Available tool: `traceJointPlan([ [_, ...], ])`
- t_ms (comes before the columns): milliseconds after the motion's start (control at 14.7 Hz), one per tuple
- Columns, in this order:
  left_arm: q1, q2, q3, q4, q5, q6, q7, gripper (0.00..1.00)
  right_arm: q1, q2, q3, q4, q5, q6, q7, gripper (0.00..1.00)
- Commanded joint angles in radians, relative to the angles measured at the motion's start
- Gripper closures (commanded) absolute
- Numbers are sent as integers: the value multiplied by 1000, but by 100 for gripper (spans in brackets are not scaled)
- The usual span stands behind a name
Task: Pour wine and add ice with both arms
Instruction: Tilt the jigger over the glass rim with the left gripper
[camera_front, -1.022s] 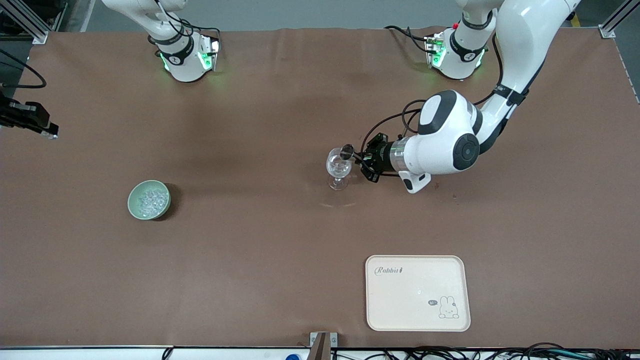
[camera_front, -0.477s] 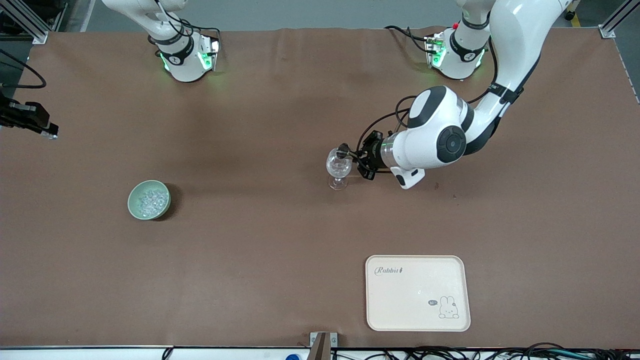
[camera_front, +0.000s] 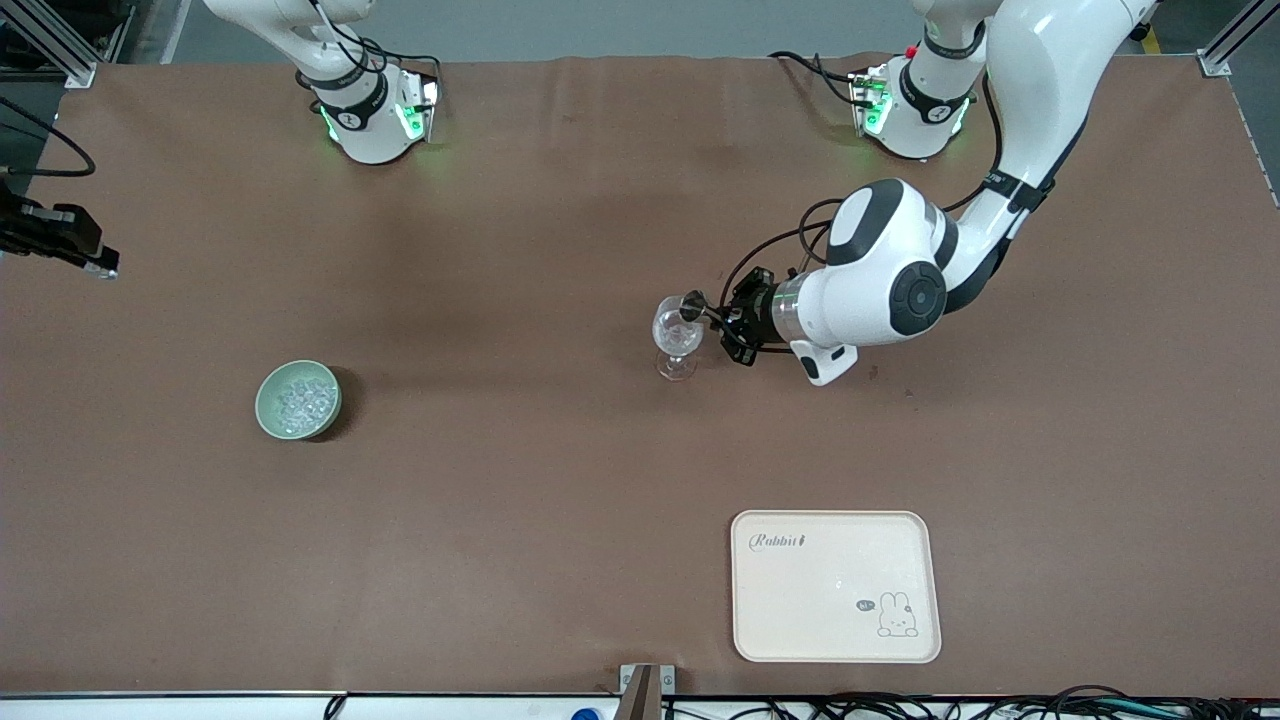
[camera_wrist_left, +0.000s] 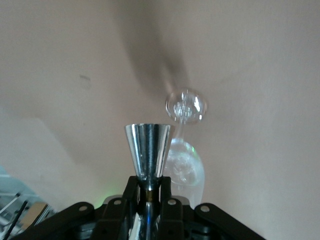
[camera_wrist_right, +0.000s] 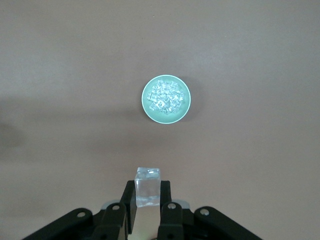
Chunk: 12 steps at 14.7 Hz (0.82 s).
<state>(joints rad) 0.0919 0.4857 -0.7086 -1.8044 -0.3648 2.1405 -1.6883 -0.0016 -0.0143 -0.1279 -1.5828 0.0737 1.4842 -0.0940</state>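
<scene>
While the right arm's base waits at the counter's edge with its claw at the left edge of the front view, the left claw hangs beside the stemmed glass near the counter's middle, clamped on a small steel measuring cup tipped over the glass's rim; the pouring step looks to be in hand. Ice lies heaped in a green bowl toward the right arm's end, well apart from the glass, and a cream tray sits nearer the camera. From the left wrist, the cup flares away from the claw, its long axis running straight out from the closed fingers toward the glass. From the right wrist, the right claw is shut on a clear block and hovers above the bowl of ice. Next, I judge, the cup must level and withdraw before ice goes in.
</scene>
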Motion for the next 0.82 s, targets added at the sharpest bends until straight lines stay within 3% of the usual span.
traceJointPlan([
  [0, 21, 1, -6, 23, -107, -10, 99, 99, 6, -26, 1, -28, -14, 13, -4, 97],
  [341, 152, 27, -8, 69, -253, -24, 290, 99, 9, -26, 1, -28, -14, 13, -4, 97],
  [749, 261, 203, -8, 226, -373, -25, 490, 99, 15, -26, 1, -28, -14, 13, 2, 97],
])
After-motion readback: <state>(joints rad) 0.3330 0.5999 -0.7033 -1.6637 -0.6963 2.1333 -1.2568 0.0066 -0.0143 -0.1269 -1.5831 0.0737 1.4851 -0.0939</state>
